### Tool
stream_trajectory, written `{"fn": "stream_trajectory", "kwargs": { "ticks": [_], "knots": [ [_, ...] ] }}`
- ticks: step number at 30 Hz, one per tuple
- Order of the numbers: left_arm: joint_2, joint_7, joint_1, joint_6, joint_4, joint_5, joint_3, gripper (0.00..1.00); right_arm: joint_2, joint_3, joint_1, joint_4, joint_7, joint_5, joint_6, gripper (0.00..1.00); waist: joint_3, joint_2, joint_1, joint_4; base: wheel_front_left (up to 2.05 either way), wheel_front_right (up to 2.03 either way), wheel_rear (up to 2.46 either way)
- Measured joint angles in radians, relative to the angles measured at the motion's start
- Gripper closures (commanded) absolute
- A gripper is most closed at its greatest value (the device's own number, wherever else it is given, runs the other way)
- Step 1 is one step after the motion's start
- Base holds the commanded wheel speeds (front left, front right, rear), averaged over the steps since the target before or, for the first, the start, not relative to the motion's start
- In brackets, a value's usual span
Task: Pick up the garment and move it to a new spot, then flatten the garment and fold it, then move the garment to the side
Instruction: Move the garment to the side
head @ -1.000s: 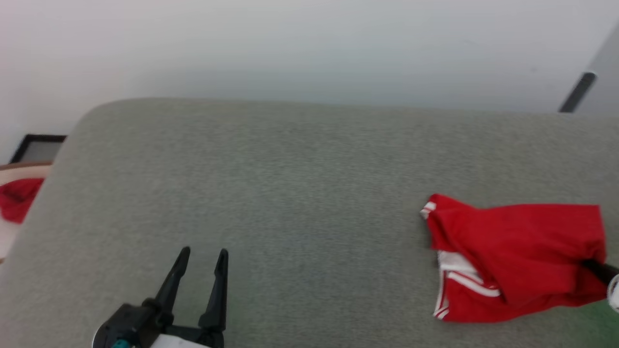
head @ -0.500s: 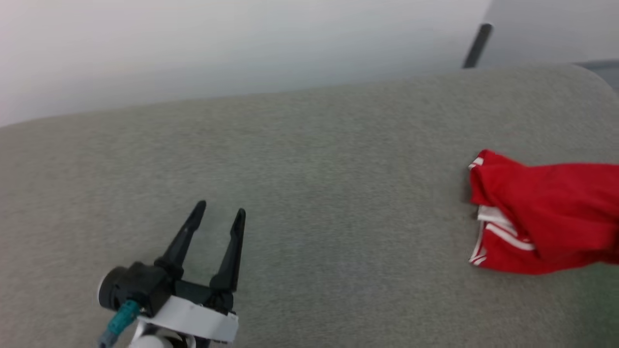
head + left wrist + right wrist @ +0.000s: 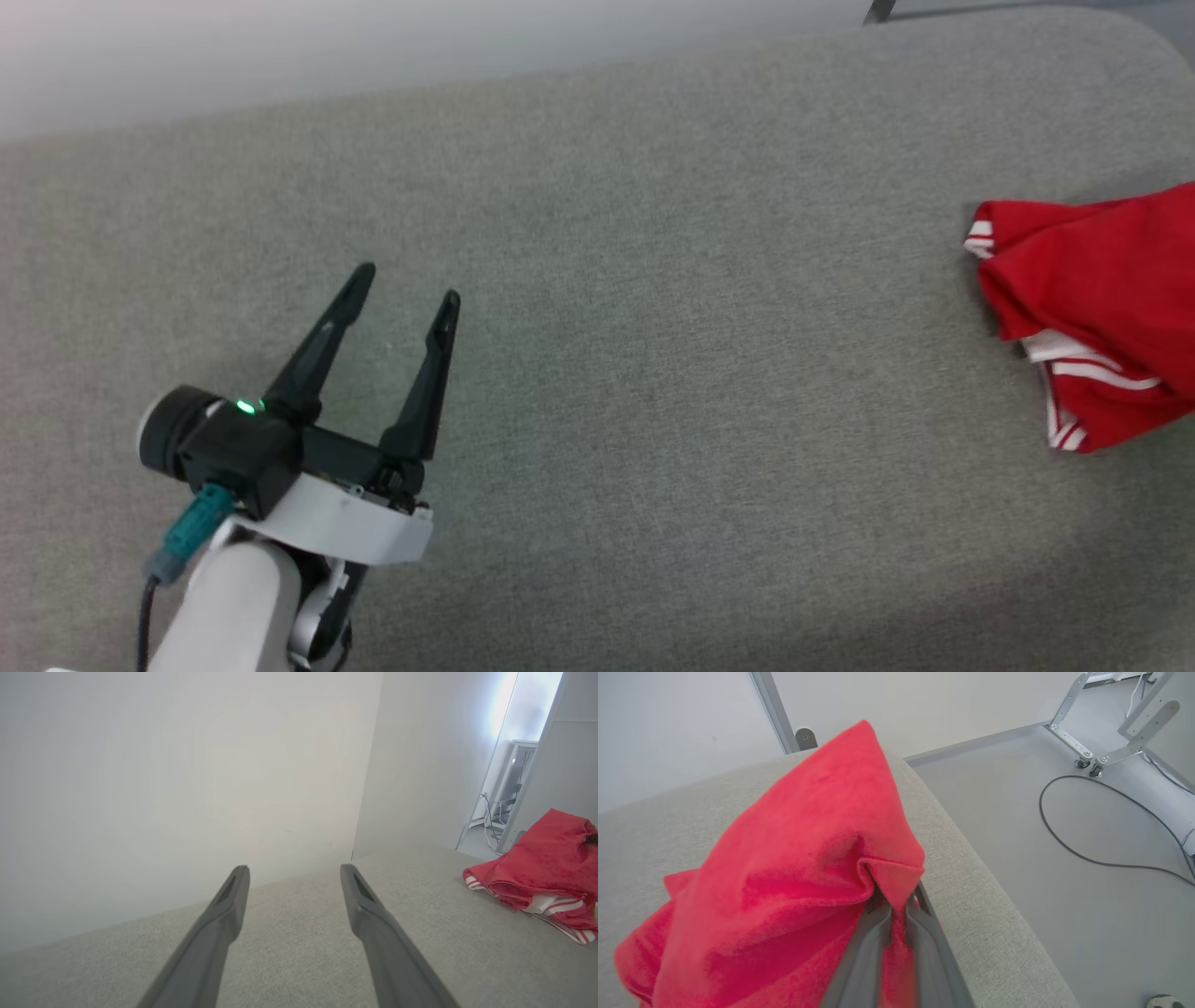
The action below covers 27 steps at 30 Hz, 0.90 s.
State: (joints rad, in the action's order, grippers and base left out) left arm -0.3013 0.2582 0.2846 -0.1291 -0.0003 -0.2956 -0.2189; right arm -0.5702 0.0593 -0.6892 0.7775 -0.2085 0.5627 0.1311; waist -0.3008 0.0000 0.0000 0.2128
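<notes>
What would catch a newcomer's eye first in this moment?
The bunched red garment with red-white striped trim at the right edge of the head view stands out against the wide grey fabric surface. The right gripper is shut on a fold of it, which rises to a peak. The left gripper hangs open over bare grey fabric at lower left.

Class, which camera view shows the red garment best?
Left wrist view: the garment appears nearly whole, striped trim included. Head view crops it at the right edge; right wrist view shows one close fold pinched in the right gripper.
</notes>
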Motion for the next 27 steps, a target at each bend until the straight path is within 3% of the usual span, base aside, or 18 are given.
{"fn": "stream_trajectory", "kwargs": {
  "ticks": [12,27],
  "knots": [
    [-0.047,-0.031,0.048,0.003,-0.049,0.01,0.0,0.0,-0.047,-0.002,-0.166,0.318,0.137,-0.101,0.0,1.0,-0.097,0.0,0.0,-0.036,0.0,0.0,0.0],
    [-0.067,-0.051,0.087,0.012,-0.083,0.016,-0.002,0.0,-0.016,-0.054,-0.278,0.464,0.218,-0.175,0.0,1.0,-0.182,0.0,0.0,-0.047,0.0,0.0,0.0]
  ]
}}
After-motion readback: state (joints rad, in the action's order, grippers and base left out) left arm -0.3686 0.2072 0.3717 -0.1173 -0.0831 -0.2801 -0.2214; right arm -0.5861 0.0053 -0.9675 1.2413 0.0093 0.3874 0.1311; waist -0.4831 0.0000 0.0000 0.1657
